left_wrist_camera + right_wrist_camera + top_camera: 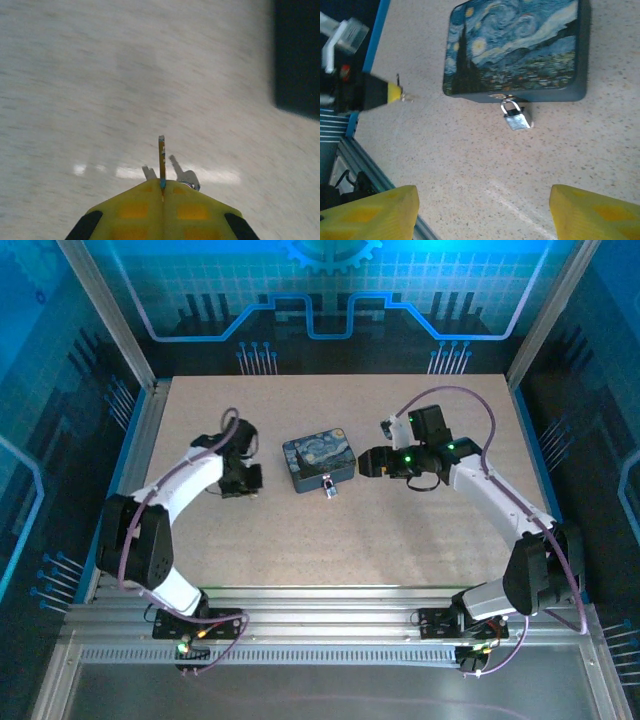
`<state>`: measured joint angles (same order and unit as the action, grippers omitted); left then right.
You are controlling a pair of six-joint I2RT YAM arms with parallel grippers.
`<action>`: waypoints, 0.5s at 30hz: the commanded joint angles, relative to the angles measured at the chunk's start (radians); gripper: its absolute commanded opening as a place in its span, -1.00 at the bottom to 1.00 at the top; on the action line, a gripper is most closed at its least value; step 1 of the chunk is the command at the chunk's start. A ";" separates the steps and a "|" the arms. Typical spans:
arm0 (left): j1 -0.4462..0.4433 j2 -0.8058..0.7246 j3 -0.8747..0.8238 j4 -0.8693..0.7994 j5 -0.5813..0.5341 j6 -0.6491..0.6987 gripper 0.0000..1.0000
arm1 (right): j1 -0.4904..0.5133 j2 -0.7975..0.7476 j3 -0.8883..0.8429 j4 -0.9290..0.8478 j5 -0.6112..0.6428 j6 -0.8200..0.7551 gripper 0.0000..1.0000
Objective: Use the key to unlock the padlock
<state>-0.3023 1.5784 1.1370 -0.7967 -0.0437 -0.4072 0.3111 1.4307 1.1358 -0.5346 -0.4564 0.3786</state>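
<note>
A small silver padlock [329,488] is seen at the 6 o'clock edge of a swirl-painted blue box [320,460], which lies at the middle of the desk [420,540]. The shackle is looped through the box's clasp and appears closed. At 9 o'clock from the box, and apart from it, the left jaws are pressed together. The key [161,155] is pinched edge-on between them, so that its blade projects beyond the yellow fingers [135,207]. Other small keys [184,175] hang just beside it. At 3 o'clock, near the box, the right jaws are spread wide and nothing is held.

The key is judged to be grasped and insertion not yet begun. Next, the padlock would probably need to be steadied by the right jaws. The blade would then need to be brought across and lined up with the keyhole, which cannot be made out.
</note>
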 commanded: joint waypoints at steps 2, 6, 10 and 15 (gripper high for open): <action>-0.235 0.009 0.043 -0.040 -0.003 -0.116 -1.00 | -0.065 0.009 -0.041 0.027 0.048 0.058 0.40; -0.429 0.132 0.151 0.008 -0.023 -0.191 -1.00 | -0.143 -0.013 -0.103 0.029 0.126 0.125 0.38; -0.566 0.316 0.347 0.004 -0.074 -0.236 -1.00 | -0.232 -0.053 -0.190 0.067 0.173 0.194 0.31; -0.673 0.529 0.588 -0.008 -0.090 -0.269 -1.00 | -0.266 -0.053 -0.228 0.049 0.213 0.192 0.29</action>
<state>-0.9356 2.0296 1.6279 -0.7784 -0.0967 -0.6247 0.0536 1.4006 0.9192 -0.4862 -0.2832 0.5438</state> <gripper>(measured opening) 0.037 0.645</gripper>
